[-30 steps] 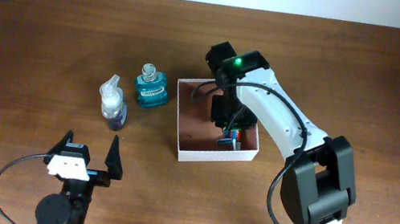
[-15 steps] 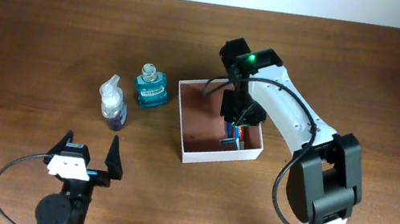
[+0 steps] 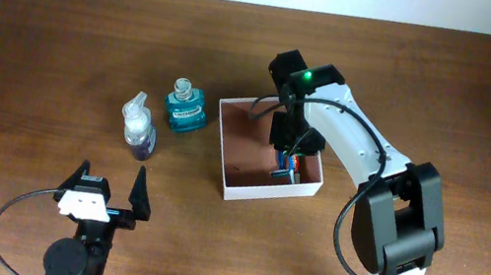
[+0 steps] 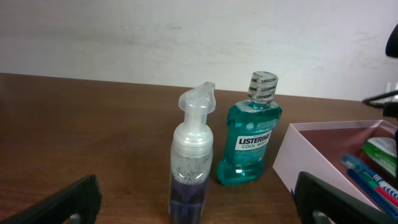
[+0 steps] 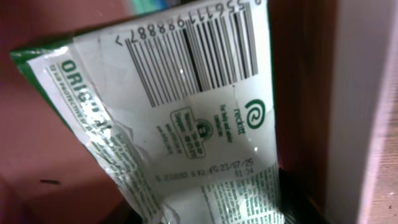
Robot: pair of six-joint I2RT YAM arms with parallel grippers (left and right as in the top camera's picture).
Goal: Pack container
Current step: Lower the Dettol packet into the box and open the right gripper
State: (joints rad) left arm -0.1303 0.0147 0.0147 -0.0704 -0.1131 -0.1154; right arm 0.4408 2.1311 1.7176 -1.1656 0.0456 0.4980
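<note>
Container lies at 3 o'clock from the mouthwash bottle. Inside it, the right gripper clamps a packet. The left gripper stands wide, empty.

Judged a robotics lab or test station, not a home: bare wood-grain surface against a plain white wall, with cabled right arm and left arm standing on it.

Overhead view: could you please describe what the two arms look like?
The right arm has white shells, black joints and a lit green light. The left arm is black with a white wrist block and two pointed black fingers. Both trail black cables.
</note>
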